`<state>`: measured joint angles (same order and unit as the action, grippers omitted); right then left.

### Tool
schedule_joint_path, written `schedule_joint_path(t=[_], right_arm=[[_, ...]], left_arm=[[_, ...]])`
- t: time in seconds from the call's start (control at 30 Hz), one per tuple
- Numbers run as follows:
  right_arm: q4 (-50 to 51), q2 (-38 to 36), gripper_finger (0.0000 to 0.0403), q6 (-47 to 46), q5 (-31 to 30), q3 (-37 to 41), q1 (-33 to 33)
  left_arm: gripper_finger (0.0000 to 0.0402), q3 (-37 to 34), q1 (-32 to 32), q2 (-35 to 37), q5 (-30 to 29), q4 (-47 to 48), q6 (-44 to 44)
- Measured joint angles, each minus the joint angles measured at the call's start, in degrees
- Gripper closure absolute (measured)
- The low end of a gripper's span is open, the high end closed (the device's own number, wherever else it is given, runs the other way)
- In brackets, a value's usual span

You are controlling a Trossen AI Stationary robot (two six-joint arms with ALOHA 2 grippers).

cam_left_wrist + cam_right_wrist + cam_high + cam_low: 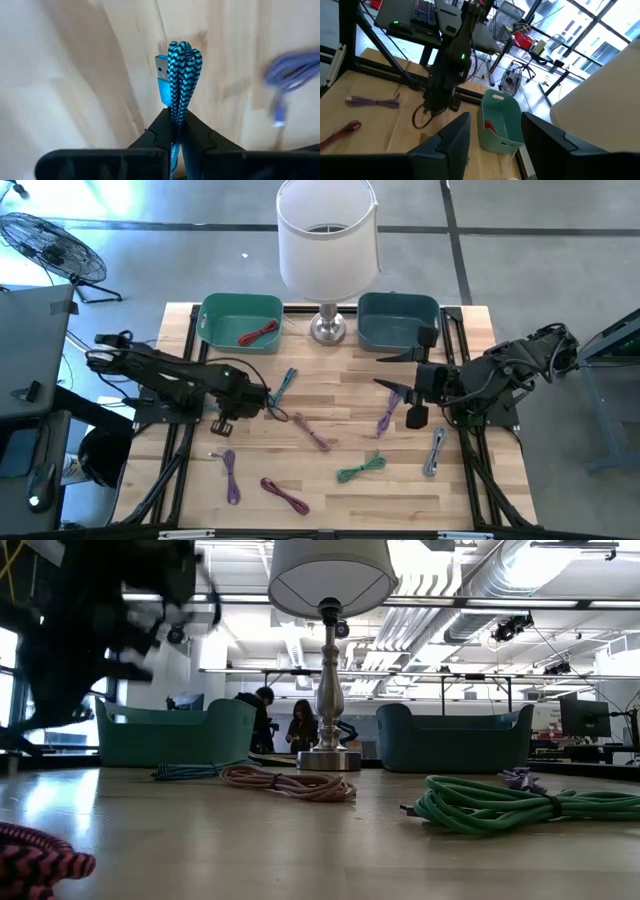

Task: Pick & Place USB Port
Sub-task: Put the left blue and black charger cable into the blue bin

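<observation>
A: USB cable, teal/blue braided (179,70), is the item in hand. Location: left-centre of wooden table (330,490), between the left green bin (240,320) and the left purple cable (312,432).

B: Grip status?

A: Left gripper (176,131) is clamped on the bundle, fingers pinched together w/ the folded cord between them. Grip sits partway along the bundle, so the loop end and the USB-A plug (162,70) stick out past the fingertips. Likely reason: a mid-bundle pinch keeps all strands together for the lift.

B: Orientation?

A: Long axis runs in line w/ the fingers, pointing straight away from the wrist. In the high view the bundle (286,385) is mostly hidden under the left gripper. Plug points outward, same way as the loop end. It is off the table now.

B: Right arm?

A: Right gripper (492,132) waits at table's right side, near the dark teal bin (398,320), fingers apart, holding nothing.

B: Why the bins at the far edge?

A: Prob. drop targets; left one already has a red cable (258,333), so judged destination for this one.
</observation>
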<state>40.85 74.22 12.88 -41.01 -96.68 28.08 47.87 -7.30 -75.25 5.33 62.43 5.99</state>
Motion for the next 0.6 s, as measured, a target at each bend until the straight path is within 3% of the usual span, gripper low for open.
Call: schedule_joint_path(t=[0.13,0.33,0.43,0.6], right_arm=[[-0.1,-0.1,0.0233,1.2,-0.3,0.0,0.0],[0.0,-1.0,0.0233,1.3,-1.9,0.0,0.2],[0.0,-1.9,0.0233,1.3,-2.1,0.0,0.2],[-0.5,-2.4,0.0232,2.6,-3.1,0.0,-0.5]], left_arm=[[0.0389,10.1,-1.1,3.7,-5.1,3.5,-3.2],[0.0389,27.5,-5.0,6.7,-17.3,2.6,-7.3],[0.0389,35.3,-8.3,7.0,-23.9,-3.8,-6.6],[0.0389,41.7,-14.1,7.1,-33.8,-17.9,6.0]])
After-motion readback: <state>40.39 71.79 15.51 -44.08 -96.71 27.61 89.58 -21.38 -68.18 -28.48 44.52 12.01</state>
